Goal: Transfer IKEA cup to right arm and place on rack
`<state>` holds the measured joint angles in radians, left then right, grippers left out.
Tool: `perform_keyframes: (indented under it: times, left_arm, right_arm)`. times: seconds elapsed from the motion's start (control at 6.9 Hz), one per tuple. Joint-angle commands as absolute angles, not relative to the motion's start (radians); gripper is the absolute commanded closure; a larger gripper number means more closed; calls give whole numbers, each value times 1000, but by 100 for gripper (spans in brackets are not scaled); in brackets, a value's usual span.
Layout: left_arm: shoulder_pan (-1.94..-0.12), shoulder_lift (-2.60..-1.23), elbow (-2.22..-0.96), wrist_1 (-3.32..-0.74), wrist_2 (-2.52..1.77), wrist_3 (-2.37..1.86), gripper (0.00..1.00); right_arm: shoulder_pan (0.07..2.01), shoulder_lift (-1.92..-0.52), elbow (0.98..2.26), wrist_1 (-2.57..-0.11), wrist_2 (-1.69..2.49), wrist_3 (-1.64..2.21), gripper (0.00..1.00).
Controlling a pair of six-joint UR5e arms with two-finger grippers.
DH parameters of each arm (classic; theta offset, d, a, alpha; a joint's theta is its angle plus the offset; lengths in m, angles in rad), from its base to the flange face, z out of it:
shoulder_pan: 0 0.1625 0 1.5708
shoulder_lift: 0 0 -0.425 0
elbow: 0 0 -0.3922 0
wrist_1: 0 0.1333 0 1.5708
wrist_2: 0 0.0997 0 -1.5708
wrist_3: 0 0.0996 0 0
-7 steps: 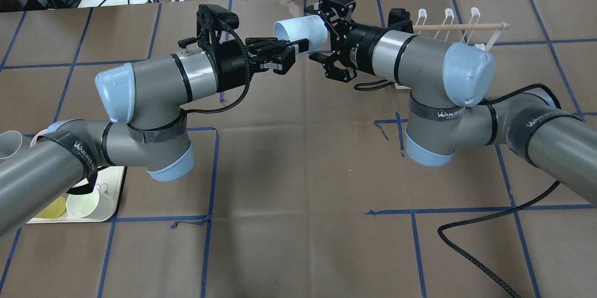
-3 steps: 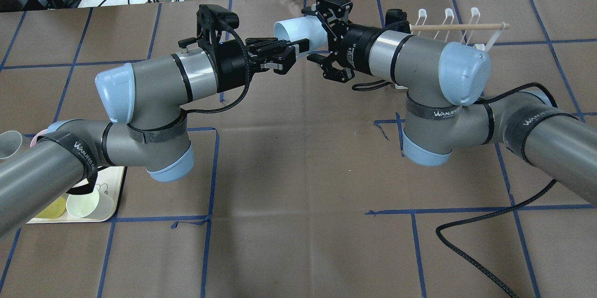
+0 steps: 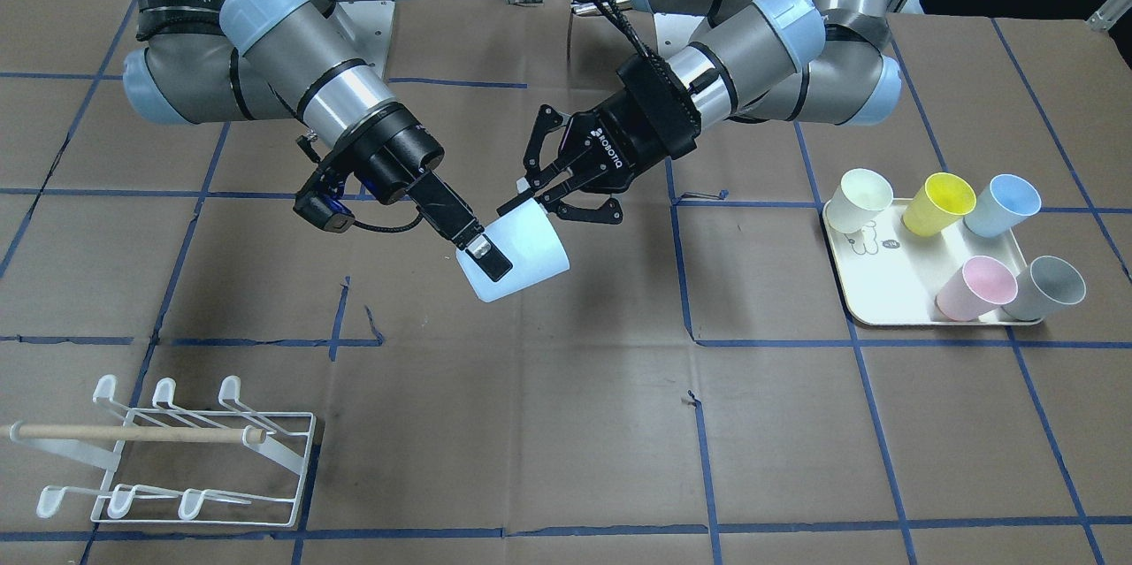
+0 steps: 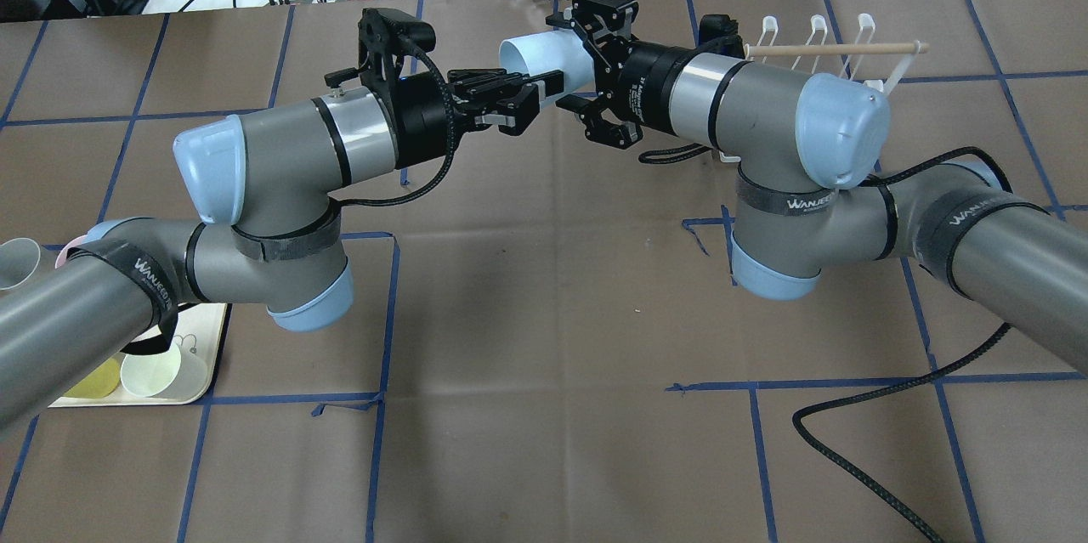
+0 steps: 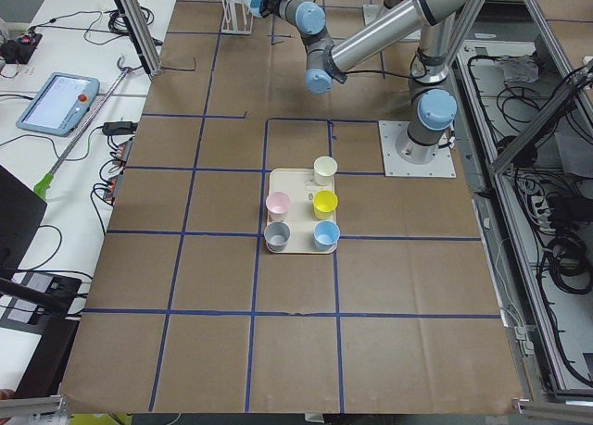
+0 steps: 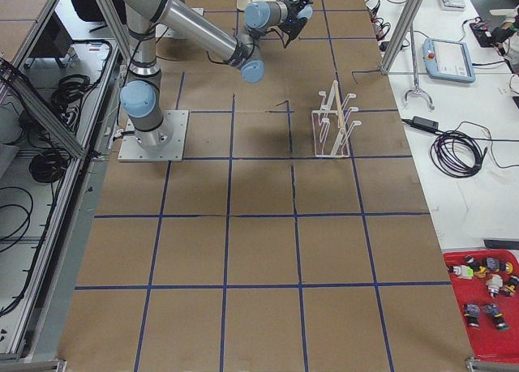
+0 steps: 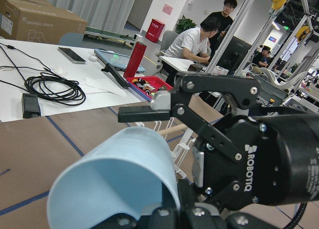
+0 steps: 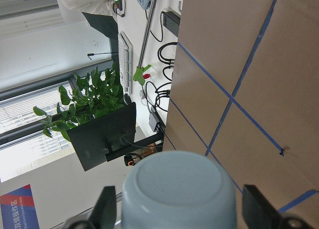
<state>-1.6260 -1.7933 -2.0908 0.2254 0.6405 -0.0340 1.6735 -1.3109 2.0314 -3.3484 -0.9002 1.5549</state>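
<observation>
Overhead exterior view: the two arms meet above the middle of the brown-papered table (image 4: 552, 313). The left gripper (image 4: 544, 87) is clamped on the rim wall of the pale blue IKEA cup (image 4: 544, 57). The cup hangs on its side in the air, mouth toward the left arm and base toward the right arm (image 4: 765, 110). The right gripper (image 8: 182, 209) has its jaws apart, one finger on each side of the cup's base, with a gap visible beside it in the right wrist view. The rack (image 3: 190, 454), with its wooden dowel (image 3: 133, 432), stands on the table on the robot's right, well apart from the cup. On the robot's left a cream tray (image 3: 889, 309) holds a cream cup (image 3: 862, 198), a yellow cup (image 3: 942, 204), a blue cup (image 3: 1004, 202), a pink cup (image 3: 977, 286) and a grey cup (image 3: 1044, 286).
</observation>
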Motion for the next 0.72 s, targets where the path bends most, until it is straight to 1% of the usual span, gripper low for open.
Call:
perform_keyframes:
  times: [0.0,0.14,0.29,0.43,0.58]
  left_arm:
    - [-1626,-1793,-2091,225,640,-35,99]
    - [-1626,-1793,-2091,225,640,-37,98]
    - [-1626,-1790,-2089,225,644,-40,83]
    - [-1626,-1781,-2086,225,650,-49,63]
    - [-1626,-1773,-2086,229,650,-48,48]
  right_arm:
    - [1674,-1312,2031,-3347,-896,1557,36]
    - [1674,-1312,2029,-3340,-894,1555,40]
    - [1674,-1312,2025,-3339,-896,1555,40]
    - [1674,-1312,2022,-3333,-896,1557,41]
    - [1674,-1313,2022,-3333,-896,1555,42]
